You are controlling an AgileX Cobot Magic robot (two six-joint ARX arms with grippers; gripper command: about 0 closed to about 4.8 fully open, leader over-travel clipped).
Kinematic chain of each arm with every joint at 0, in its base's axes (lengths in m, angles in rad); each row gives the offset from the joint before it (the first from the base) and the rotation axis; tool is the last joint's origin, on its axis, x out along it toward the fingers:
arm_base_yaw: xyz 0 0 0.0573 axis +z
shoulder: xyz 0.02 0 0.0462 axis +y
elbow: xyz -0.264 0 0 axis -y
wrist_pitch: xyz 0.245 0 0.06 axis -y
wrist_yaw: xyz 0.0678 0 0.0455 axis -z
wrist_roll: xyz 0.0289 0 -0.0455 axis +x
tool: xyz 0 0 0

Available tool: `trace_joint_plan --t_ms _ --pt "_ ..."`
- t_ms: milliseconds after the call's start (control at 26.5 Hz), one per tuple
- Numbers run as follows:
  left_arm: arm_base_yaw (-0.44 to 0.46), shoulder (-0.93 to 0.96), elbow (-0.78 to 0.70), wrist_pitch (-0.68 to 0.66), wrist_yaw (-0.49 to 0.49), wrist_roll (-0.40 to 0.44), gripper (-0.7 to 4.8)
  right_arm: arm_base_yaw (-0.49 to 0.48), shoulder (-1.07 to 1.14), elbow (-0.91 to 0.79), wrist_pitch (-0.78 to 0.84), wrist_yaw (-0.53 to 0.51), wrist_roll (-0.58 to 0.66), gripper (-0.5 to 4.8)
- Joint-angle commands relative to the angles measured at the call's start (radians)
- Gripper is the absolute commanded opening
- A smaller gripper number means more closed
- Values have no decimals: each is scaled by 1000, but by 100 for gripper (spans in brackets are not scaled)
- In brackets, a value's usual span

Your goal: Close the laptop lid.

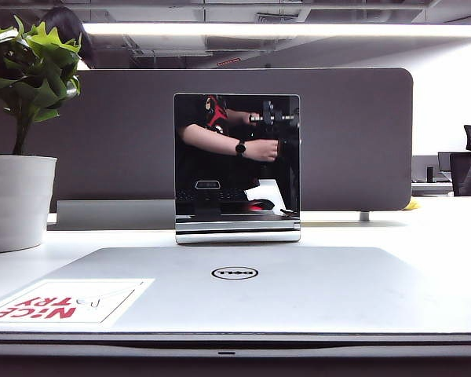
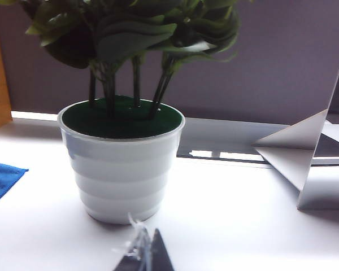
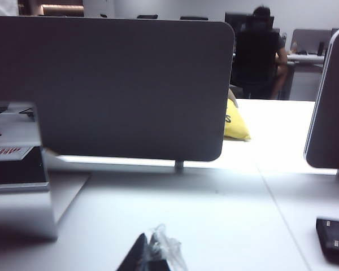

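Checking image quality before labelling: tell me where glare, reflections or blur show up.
Exterior view: ceiling light strip blows out; mirror panel reflects a person; laptop lid sharp. Left wrist view: white table overexposed, left hand tip blurred. Right wrist view: soft, bright table, right hand blurred.

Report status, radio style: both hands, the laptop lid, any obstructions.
Left hand by the white plant pot, right hand over bare table; open or shut unclear. Laptop lid down flat, looks closed. Nothing on it; mirror panel stands behind.
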Motion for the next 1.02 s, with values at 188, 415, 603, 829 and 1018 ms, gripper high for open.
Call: trace_joint_plan --t_ms 188,415,603,829,1018 --pt "2 0 1 8 5 5 -5 -14 -238 -168 -129 3 -2 -1" --pt "2 0 1 8 5 4 -5 -19 -344 -270 -132 -4 23 -1" --pt "2 0 1 7 4 5 -5 -22 -392 -284 -163 -2 25 -1" --pt "2 0 1 7 5 5 -5 -28 -422 -284 -177 0 16 -1" --pt "2 0 1 8 5 5 -5 -31 -422 -284 -180 -5 16 -1"
